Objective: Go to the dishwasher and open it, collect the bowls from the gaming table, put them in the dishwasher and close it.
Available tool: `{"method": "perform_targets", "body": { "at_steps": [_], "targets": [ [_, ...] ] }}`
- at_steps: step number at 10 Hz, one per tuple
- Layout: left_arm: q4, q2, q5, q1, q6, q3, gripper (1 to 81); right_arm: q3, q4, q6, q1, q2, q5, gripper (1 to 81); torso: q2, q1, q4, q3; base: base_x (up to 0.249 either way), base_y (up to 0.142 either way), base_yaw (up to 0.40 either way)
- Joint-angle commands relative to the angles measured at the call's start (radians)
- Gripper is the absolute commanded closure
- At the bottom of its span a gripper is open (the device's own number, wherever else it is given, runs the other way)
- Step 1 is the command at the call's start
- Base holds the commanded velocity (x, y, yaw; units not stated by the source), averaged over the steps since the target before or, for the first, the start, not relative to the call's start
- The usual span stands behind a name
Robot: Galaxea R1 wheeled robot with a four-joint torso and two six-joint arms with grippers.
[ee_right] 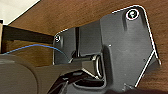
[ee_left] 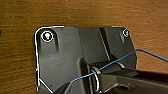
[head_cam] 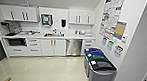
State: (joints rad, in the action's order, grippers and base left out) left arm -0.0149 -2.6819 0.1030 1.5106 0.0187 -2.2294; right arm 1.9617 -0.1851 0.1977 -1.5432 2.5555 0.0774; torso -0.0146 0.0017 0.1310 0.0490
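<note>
Nearest, both wrist views show brown wood-grain surface behind the robot's dark plates; whether either end effector is apart or together cannot be told. Pale glossy floor (head_cam: pixel 45 69) lies ahead. Three grey lidded bins (head_cam: pixel 99 67) line the right wall. Farthest, the closed brushed stainless-steel dishwasher (head_cam: pixel 73 47) sits under the white counter (head_cam: pixel 74 37), right of the sink (head_cam: pixel 51 35).

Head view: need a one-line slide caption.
Kitchenette from above: steel dishwasher, door shut, under the counter right of the sink; three lidded bins line the right wall.
</note>
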Motion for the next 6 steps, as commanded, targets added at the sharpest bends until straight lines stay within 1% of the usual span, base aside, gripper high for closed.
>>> {"method": "perform_targets", "body": {
  "at_steps": [1, 6],
  "targets": [
    [0.003, 0.020, -0.051, -0.048, -0.006, 0.005, 1.0, -0.017, 0.012, 0.005, 0.047, -0.027, -0.062, 1.0, 0.000, 0.000, 0.000, 0.000, 0.241, 0.000, 0.000],
    [0.003, 0.017, -0.051, -0.048, -0.005, 0.000, 1.0, -0.011, 0.010, 0.005, 0.053, -0.025, -0.062, 1.0, 0.000, 0.000, 0.000, 0.000, 0.241, 0.000, 0.000]
  ]
}}
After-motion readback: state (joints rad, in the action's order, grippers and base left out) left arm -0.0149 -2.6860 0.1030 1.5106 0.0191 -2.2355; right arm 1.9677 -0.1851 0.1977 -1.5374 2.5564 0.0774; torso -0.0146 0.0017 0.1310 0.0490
